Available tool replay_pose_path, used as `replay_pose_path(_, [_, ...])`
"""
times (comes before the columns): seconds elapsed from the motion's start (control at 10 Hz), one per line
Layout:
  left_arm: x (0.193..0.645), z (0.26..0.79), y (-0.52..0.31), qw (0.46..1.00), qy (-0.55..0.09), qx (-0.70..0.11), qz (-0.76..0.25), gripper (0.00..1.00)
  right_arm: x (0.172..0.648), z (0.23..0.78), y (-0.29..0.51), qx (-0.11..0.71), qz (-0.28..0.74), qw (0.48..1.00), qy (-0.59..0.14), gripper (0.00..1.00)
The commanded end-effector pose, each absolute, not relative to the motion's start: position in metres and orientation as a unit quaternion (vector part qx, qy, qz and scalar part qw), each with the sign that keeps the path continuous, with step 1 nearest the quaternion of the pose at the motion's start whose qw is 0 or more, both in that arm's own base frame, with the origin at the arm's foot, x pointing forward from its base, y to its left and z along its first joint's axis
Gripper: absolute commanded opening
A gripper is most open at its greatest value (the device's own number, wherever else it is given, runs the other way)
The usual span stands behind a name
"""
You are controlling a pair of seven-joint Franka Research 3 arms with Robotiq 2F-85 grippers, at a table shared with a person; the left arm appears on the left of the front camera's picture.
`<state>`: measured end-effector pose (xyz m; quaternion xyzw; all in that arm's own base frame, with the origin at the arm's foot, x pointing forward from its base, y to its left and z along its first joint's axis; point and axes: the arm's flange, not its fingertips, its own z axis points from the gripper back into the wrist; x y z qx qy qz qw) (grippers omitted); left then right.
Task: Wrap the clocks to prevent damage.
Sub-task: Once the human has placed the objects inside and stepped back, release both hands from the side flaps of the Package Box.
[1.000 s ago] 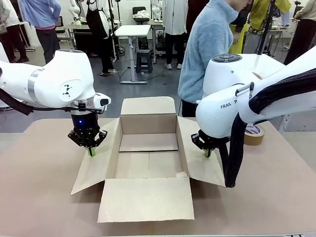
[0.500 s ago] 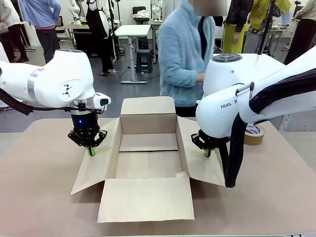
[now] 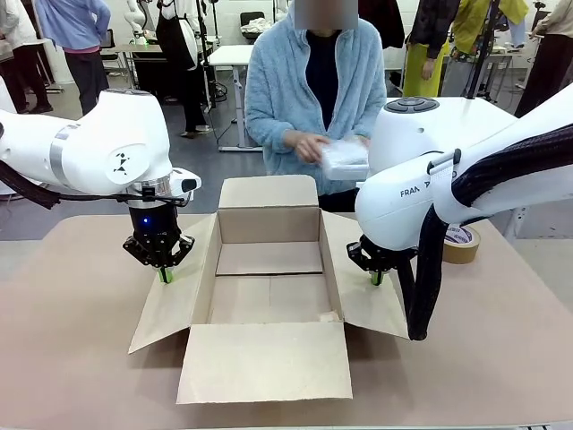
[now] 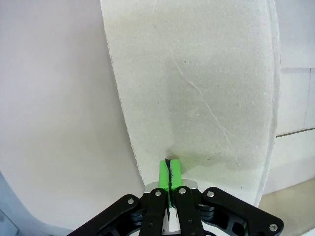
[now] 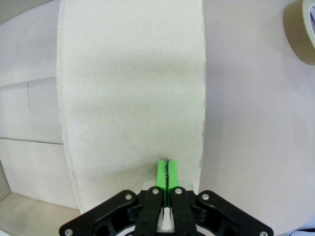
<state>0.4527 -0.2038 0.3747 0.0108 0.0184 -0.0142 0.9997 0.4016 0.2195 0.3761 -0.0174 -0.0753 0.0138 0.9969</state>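
Keeping both robot hands just where they were a second ago: resting the left hand (image 3: 165, 276), green pads (image 4: 164, 172) pressed shut together and gripping nothing, tip-down on the left side flap (image 3: 170, 309) of the open cardboard box (image 3: 269, 226), and resting the right hand (image 3: 376, 278), likewise closed and gripping nothing, tip-down on the right side flap (image 3: 376, 306). Showing, in the left wrist view, the shut pads touching pale cardboard near the flap's edge, with bare surface (image 4: 54, 98) running alongside; showing the same in the right wrist view, with the brown tape roll (image 5: 301, 29) lying off toward a corner, well apart from the flap. Noticing the change at the far side: finding the person (image 3: 313, 90) now standing squarely behind the box and facing it, after standing side-on farther right a second ago and turning round half a second ago. Holding now the clocks (image 3: 345, 159), one pillow-like bundle of clear bubble wrap, whitish inside, between the person's hands (image 3: 312, 146) at waist height, above and beyond the box's far flap, its right end slipping behind the right arm (image 3: 448, 179) and its white housing. Seeing no such bundle a second ago. Leaving the box unmoved, its flaps still spread open, and the tape roll still sitting on the surface beyond the right arm.
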Motion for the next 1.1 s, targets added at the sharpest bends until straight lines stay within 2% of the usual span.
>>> replay_pose_path(0.0, [0.4520,0.3738,-0.2031,1.000,0.021,0.015,-0.015,0.00,0.4007,0.3753,0.2197,-0.020,0.014,0.997,-0.073,0.01])
replay_pose_path(1.0, [0.4520,0.3738,-0.2031,1.000,0.021,0.015,-0.015,0.00,0.4007,0.3753,0.2197,-0.020,0.014,0.997,-0.073,0.01])
